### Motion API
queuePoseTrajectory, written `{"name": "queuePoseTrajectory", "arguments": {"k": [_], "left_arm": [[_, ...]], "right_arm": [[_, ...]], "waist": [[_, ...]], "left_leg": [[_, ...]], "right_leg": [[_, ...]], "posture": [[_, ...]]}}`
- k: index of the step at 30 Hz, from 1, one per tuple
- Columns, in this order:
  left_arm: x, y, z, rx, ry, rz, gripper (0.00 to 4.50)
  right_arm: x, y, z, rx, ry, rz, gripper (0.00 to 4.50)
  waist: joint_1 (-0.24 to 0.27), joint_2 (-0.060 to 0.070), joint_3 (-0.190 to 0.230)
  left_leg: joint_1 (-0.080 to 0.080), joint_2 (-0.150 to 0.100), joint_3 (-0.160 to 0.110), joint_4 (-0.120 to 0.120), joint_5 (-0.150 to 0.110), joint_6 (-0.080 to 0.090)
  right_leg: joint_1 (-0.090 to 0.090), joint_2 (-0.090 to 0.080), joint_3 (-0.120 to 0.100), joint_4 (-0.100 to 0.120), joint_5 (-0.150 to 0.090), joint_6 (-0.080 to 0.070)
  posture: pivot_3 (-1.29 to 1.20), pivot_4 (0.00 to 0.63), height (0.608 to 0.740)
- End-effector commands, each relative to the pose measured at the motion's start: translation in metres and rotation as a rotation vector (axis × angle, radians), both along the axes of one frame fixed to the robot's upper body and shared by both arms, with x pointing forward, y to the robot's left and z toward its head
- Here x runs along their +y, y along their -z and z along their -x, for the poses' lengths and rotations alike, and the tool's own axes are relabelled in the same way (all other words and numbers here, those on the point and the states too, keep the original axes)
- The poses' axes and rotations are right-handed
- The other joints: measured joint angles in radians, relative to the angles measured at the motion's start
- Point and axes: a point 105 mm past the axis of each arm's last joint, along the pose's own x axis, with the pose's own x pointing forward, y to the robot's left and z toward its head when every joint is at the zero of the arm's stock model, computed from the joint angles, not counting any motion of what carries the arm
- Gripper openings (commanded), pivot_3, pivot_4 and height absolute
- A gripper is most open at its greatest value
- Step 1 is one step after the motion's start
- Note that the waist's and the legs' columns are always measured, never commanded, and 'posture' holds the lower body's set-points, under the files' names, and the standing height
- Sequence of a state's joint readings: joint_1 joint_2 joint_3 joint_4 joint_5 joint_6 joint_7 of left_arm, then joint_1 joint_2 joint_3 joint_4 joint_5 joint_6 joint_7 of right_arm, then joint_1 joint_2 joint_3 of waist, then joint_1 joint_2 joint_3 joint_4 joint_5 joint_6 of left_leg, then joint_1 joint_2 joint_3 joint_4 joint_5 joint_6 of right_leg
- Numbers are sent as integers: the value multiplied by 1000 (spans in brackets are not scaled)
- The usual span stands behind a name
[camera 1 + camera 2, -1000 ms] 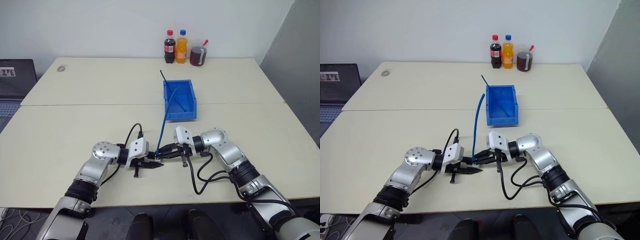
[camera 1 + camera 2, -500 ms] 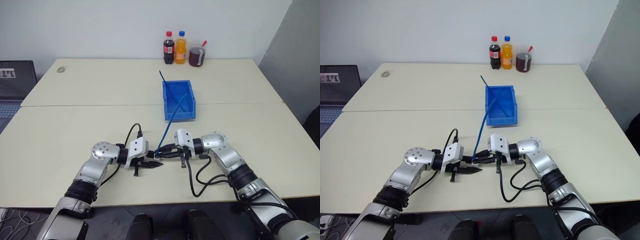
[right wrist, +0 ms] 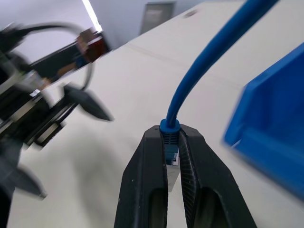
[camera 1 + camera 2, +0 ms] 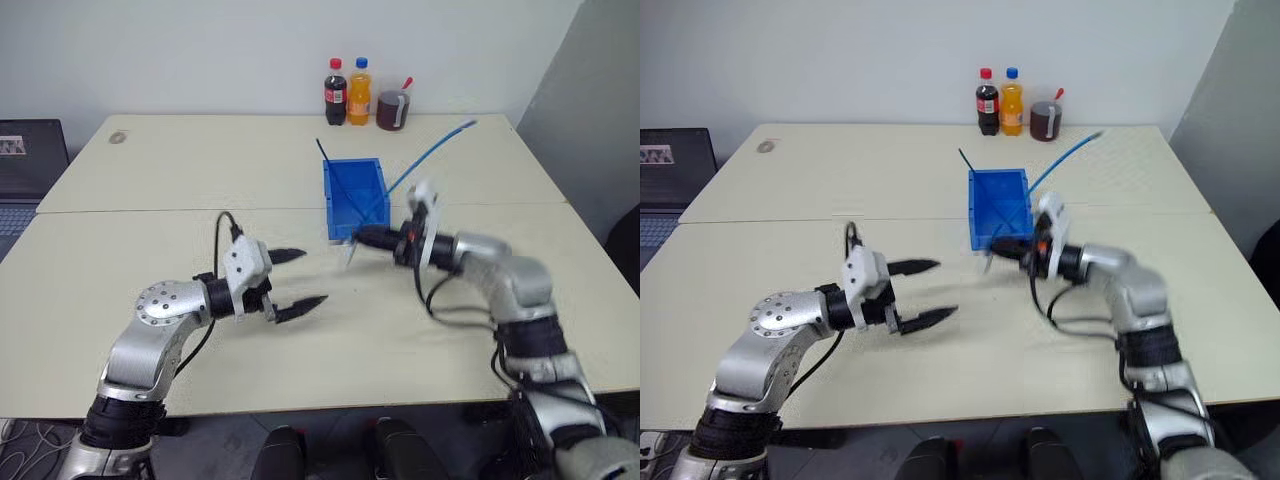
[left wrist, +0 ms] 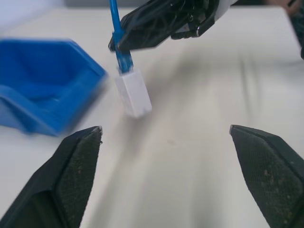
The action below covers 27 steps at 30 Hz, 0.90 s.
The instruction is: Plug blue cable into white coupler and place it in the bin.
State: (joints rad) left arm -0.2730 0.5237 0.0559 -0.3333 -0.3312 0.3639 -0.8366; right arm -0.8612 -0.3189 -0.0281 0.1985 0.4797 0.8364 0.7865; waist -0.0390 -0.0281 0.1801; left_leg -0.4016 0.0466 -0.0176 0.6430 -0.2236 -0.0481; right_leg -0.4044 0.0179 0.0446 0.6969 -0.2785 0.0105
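Right gripper [image 4: 362, 237] clamping the blue cable [image 4: 432, 152] just behind its plug, fingers pinched tight on the boot, as the right wrist view shows close up. Holding it raised above the tabletop [image 4: 150, 250], just in front of the lowered lip of the bin [image 4: 352, 193]. Cable rising from the grip up and away to the right, passing over the bin's near right corner, its free end hanging in the air out toward the far right edge of the tabletop.

White coupler [image 5: 133, 93] sitting on the plug end of the cable, hanging tilted below the right gripper's fingertips; plug appearing seated in it, though blur in the left wrist view is making the joint hard to judge. Coupler lifted off the tabletop, beside the bin's front, not inside it.

Left gripper [image 4: 292, 278] standing wide open, holding nothing, two black fingers spread and pointing toward the bin and the right gripper, well apart from the coupler and raised off the tabletop.

Thin darker-blue strand [image 4: 325, 152] poking up past the bin's far left corner.

Standing along the far edge of the tabletop: cola bottle [image 4: 334, 92], orange soda bottle [image 4: 359, 91], jug of dark drink [image 4: 392, 109]. Laptop [image 4: 30, 152] sitting at the far left.
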Motion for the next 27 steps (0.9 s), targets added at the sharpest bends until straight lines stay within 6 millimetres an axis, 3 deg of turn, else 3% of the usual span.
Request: {"name": "queuePoseTrajectory", "arguments": {"k": [1,3,7,9,12,16,22,27], "left_arm": [[9,-35,-16,-166,-241,90,4478],[7,-36,-18,-175,-290,121,4478],[-5,-29,-15,-165,-308,140,4478],[-7,-27,-13,-161,-313,148,4500],[-1,-26,-14,-170,-356,139,4500],[5,-26,-14,-165,-394,145,4500],[18,-25,-19,-139,-500,194,4500],[50,-24,-25,-123,-652,208,4500]], "right_arm": [[-9,-24,-40,106,137,-64,109],[-6,-30,-57,117,177,-31,109],[-3,-19,-78,99,267,117,109],[-1,-16,-82,110,300,130,785],[4,-18,-85,111,322,131,1438],[-5,-20,-93,43,413,196,2474],[-15,-42,-97,-104,428,251,3870],[-32,-62,-93,-253,440,202,3870]], "waist": [[0,0,0],[-3,0,0],[-4,-1,0],[-2,-1,0],[4,0,0],[10,0,0],[9,0,0],[9,0,0]], "left_leg": [[0,0,0,0,0,0],[0,0,2,-1,0,0],[-2,-1,5,-5,0,0],[-5,-1,6,-8,0,0],[-14,0,5,-9,0,0],[-21,0,4,-9,0,-1],[-21,-1,4,-9,0,-1],[-21,-1,4,-8,0,-1]], "right_leg": [[0,0,0,0,0,0],[0,1,1,-1,0,0],[-1,-1,3,-8,3,-5],[-2,-2,3,-13,3,-5],[-10,-3,2,-15,4,-4],[-16,-5,2,-15,4,-5],[-16,-5,0,-14,5,-3],[-16,-4,0,-14,5,-3]], "posture": [[0,150,740],[0,150,740],[0,150,740],[0,150,740],[0,150,740],[0,150,740],[0,150,740],[0,150,740]]}}
